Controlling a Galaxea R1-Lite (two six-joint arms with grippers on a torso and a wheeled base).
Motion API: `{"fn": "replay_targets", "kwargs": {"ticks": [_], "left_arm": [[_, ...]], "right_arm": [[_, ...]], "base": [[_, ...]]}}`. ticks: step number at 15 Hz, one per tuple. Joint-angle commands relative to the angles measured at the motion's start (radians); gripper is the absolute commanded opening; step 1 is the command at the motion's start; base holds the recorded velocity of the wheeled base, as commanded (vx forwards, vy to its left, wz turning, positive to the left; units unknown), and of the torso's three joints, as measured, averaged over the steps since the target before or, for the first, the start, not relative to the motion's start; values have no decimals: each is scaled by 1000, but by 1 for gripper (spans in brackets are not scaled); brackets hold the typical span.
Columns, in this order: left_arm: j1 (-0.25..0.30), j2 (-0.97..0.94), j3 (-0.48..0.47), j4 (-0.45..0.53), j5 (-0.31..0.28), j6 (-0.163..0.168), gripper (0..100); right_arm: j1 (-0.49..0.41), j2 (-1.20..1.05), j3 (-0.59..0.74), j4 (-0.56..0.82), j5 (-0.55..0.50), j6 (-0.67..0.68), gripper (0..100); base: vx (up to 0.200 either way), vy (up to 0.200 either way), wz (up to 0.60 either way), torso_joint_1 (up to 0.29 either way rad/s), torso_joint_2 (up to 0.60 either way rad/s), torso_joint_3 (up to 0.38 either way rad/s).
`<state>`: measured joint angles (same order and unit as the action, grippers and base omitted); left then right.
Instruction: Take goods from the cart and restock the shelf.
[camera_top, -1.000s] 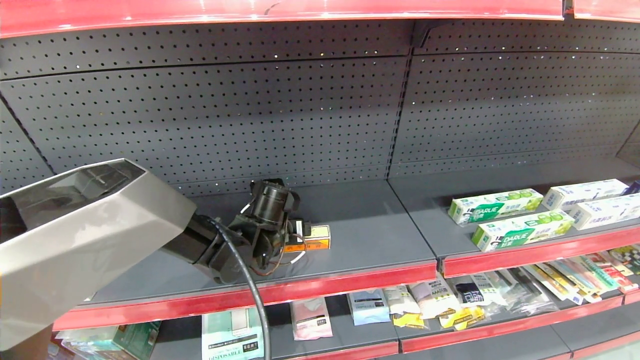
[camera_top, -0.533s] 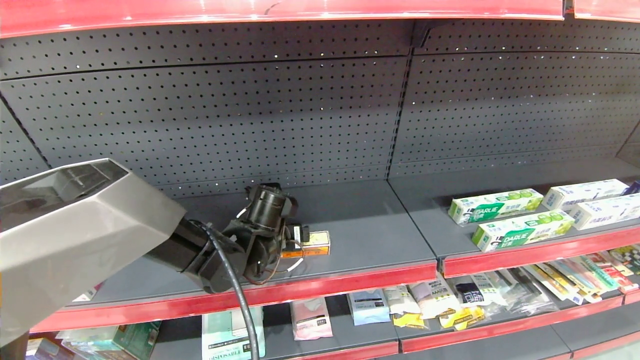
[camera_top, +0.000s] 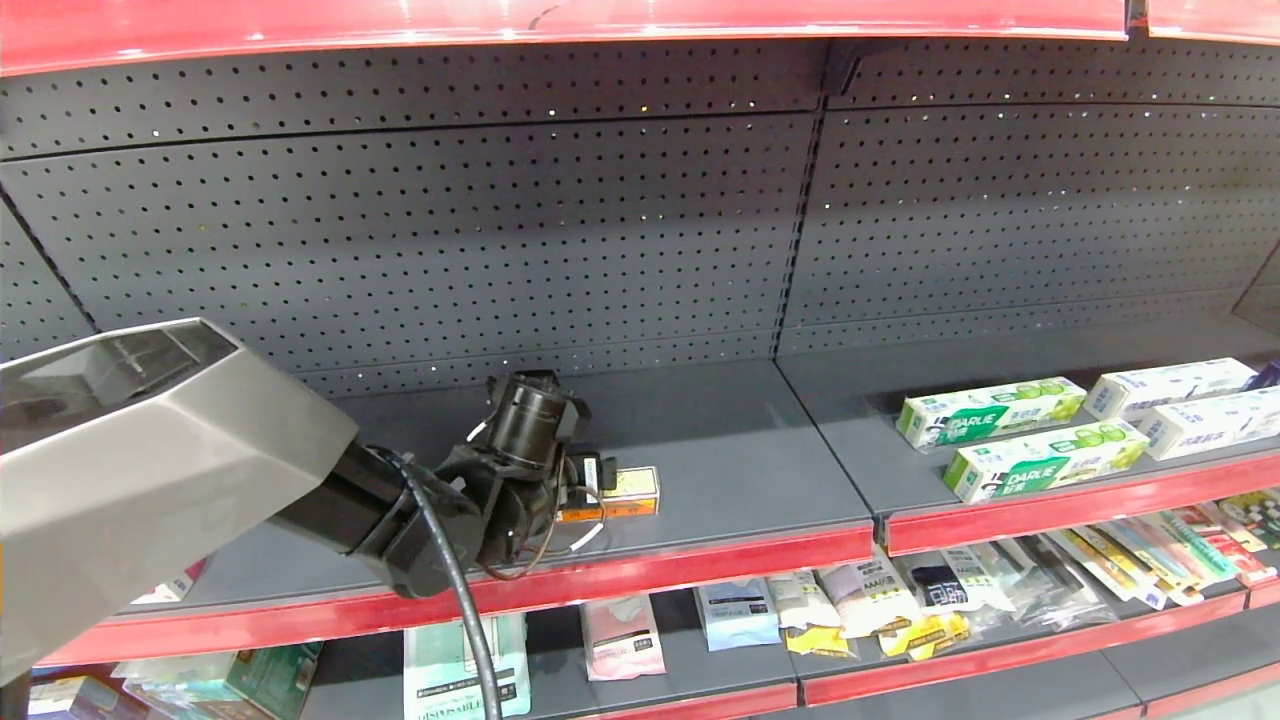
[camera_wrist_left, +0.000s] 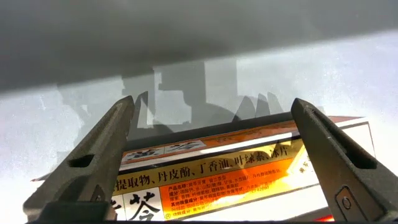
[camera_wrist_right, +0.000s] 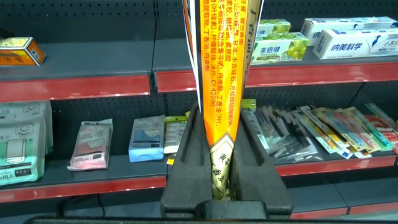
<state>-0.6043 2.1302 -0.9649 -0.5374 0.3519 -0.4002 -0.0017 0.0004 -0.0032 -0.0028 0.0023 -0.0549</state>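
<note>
Left gripper (camera_wrist_left: 214, 102), jaws wide, draws the yellow box (camera_top: 632, 486) toward the shelf's front edge; right gripper (camera_wrist_right: 221, 134) clamps an orange carton (camera_wrist_right: 219, 62)

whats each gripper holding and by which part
Right gripper clamps an orange box by one end. Left gripper is open, holding nothing, over the shelved box.

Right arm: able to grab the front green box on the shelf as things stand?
Probably not. The right gripper is shut on an orange box, so it has no free grip, though nothing stands before the front green box.
</note>
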Motion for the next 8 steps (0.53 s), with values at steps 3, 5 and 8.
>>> {"fn": "replay_targets", "kwargs": {"ticks": [3, 5, 8], "left_arm": [[0, -18, 49, -7, -7, -2, 100], [4, -18, 57, -13, -7, -2, 100], [3, -18, 63, -35, -8, 0, 100]], "right_arm": [[0, 0, 0, 0, 1, 0, 0], [0, 0, 0, 0, 1, 0, 0], [0, 0, 0, 0, 1, 0, 0]], "base": [[0, 0, 0, 0, 0, 0], [0, 0, 0, 0, 0, 0], [0, 0, 0, 0, 0, 0]]}}
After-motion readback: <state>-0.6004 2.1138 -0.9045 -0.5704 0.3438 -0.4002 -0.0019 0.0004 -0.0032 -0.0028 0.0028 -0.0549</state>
